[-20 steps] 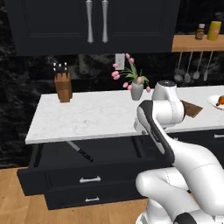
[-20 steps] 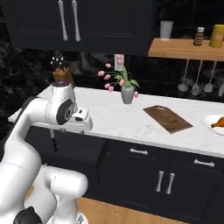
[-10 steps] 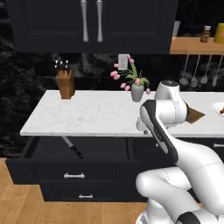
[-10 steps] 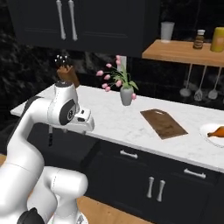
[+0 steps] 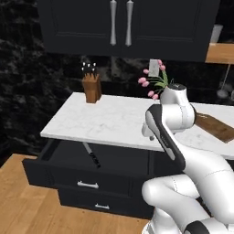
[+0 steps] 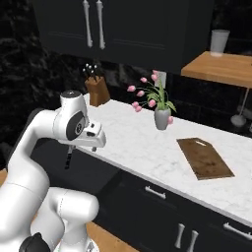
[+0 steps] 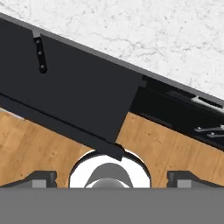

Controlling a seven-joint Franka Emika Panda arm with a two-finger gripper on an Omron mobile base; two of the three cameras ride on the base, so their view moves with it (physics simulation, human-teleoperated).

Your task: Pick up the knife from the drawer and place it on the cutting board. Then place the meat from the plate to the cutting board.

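Surfaces I see from the rig

Matt black drawer (image 5: 68, 164), silvery metal knife (image 5: 91, 154) blade, white veined marble counter (image 5: 109, 119), brown grained wood cutting board (image 6: 204, 158), glossy white arm (image 6: 49, 133).

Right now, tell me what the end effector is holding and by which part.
Nothing is held. The end effector is open, with its fingertips set wide apart and bare. The knife lies in the open drawer, untouched.

White marble counter (image 5: 114, 119) with faint grey veins, black drawer (image 5: 68, 171) with a silver handle, black-handled knife (image 5: 91, 155) with a silver blade, brown cutting board (image 6: 204, 157), pink tulips (image 6: 147, 96) in a grey vase, warm wooden floor (image 7: 39, 151).
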